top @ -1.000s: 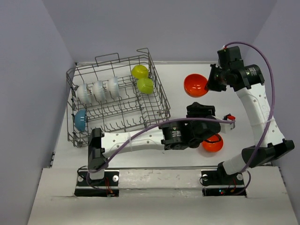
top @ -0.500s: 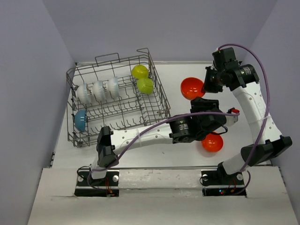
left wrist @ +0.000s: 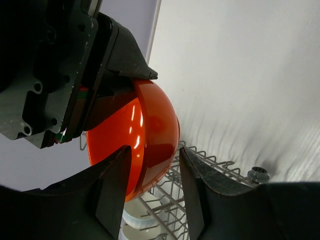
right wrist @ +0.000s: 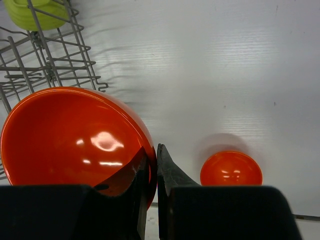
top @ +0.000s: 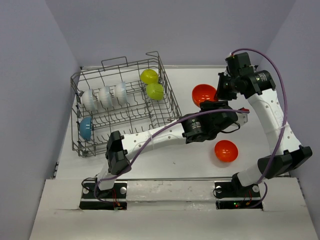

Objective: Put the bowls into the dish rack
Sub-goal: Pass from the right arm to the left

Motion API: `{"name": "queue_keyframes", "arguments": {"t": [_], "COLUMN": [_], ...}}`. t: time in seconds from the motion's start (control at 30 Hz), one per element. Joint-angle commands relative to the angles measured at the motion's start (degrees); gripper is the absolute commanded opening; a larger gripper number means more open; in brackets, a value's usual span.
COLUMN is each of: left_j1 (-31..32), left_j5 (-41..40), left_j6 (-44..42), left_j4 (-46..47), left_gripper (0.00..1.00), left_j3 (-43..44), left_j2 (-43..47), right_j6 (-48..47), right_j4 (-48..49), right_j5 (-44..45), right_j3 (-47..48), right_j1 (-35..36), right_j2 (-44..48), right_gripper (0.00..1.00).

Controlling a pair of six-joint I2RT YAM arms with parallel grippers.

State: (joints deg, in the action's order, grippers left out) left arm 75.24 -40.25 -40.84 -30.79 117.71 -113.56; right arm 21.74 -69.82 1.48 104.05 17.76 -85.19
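The table (top: 185, 162) carries the dish rack (top: 170, 95) at its far left corner. The left arm (top: 155, 137) stretches low from its base and runs diagonally right across the table, with its wrist ending just right of the rack. The right arm (top: 274, 117) rises from the near right edge, bows toward the right edge, then folds back left at the top.

The left claw (left wrist: 154, 162) is released, with a finger on either side of the held orange bowl (left wrist: 152, 125); I cannot tell whether they touch it. The right claw (right wrist: 151, 150) is clenched on this bowl's rim, holding it tilted above the table just right of the rack.

A second orange bowl (top: 225, 150) sits toward the near right edge. In the rack, three white bowls (top: 105, 96) stand on edge along the left side. A blue bowl (top: 86, 127) is at the near left corner and two yellow-green bowls (top: 155, 91) are at the far right corner.
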Motion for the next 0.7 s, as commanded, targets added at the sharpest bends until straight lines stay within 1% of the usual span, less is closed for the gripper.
{"name": "queue_keyframes", "arguments": {"t": [0.0,0.03,0.13,0.37,0.43,0.53,0.57,0.63,0.67], "left_j1": [-0.18,-0.36,-0.53,-0.62,-0.71,-0.89,-0.89,-0.8,-0.8], "left_j5": [1.75,1.84,1.58,1.31,1.49,1.67,1.75,1.93,1.93], "left_j6": [-2.05,-2.05,-1.61,-1.08,-1.17,-1.0,-0.91,-0.73,-0.65], "left_j4": [-2.88,-2.96,-3.58,-5.69,-5.69,-6.21,-6.48,-7.53,-7.88], "left_gripper": [0.55,0.54,0.45,0.4,0.36,0.23,0.14,0.06,0.0], "left_j3": [3.23,3.31,4.1,6.04,6.13,6.74,7.26,8.06,8.84], "left_j2": [-0.08,-0.08,-0.52,-0.79,-0.87,-1.4,-1.49,-1.84,-2.19], "right_j6": [-0.91,-0.99,-0.82,-0.47,-0.56,-0.64,-0.56,-0.47,-0.55], "right_j4": [3.55,3.64,3.9,5.05,5.13,5.05,5.13,5.22,5.22], "right_j5": [-0.95,-0.95,-0.95,-0.07,-0.07,0.11,0.11,0.11,0.11], "right_j3": [0.63,0.63,0.19,-1.74,-1.66,-1.57,-1.66,-1.66,-1.66], "right_j1": [0.52,0.52,0.52,0.52,0.52,0.52,0.52,0.52,0.52], "right_j2": [2.48,2.57,2.75,3.18,3.27,3.45,3.62,3.8,3.97], "right_gripper": [0.01,0.01,0.01,0.01,0.01,0.01,0.01,0.01,0.01]}}
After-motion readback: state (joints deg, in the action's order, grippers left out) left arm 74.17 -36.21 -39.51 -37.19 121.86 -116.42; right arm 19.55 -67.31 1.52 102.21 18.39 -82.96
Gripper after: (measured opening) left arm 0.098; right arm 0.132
